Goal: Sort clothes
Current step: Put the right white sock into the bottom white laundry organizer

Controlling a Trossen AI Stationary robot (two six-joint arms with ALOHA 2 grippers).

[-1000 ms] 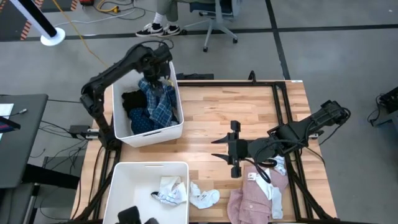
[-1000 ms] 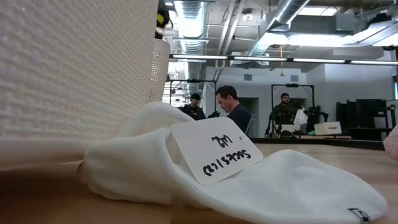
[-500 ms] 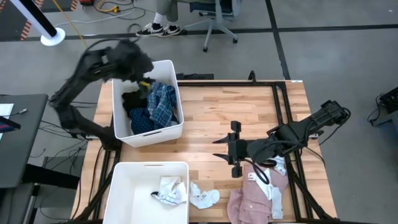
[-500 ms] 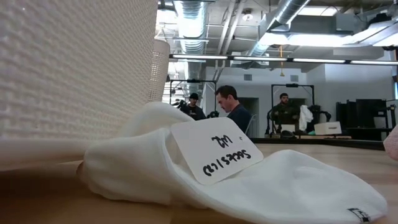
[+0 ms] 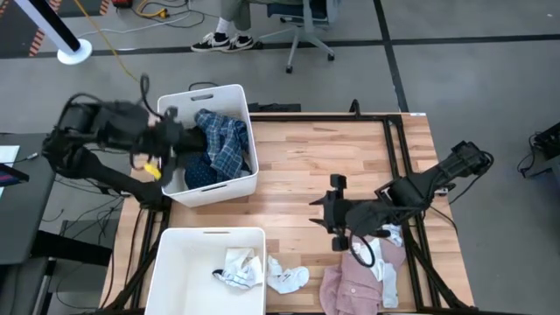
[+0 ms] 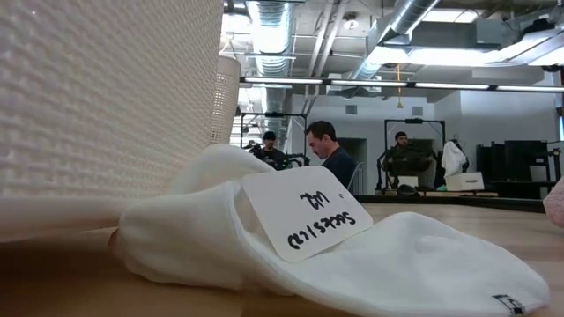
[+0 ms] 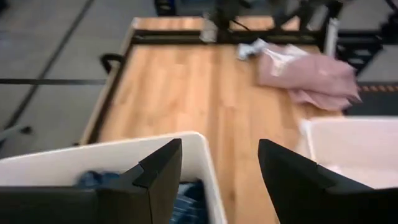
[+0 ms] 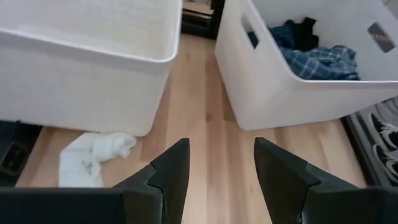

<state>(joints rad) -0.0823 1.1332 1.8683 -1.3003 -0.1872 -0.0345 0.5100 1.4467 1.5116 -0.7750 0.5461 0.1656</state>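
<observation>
Hands both half open and empty. Right hand (image 5: 337, 223) hovering over the desk (image 5: 297, 166) beside the pink shirt (image 5: 354, 278), facing the white sock (image 8: 93, 155). Best move, by my judgement: descend squarely over one garment, pinching a single fold. Left hand (image 5: 166, 140), earlier above the far bin (image 5: 249, 179) with the blue plaid shirt (image 5: 223, 144), is now swinging outside its wall.

Left gripper (image 5: 175, 131) withdrawn from bin (image 5: 229, 187) to its left edge, apparently empty; right gripper (image 5: 334, 213) shifted slightly.
</observation>
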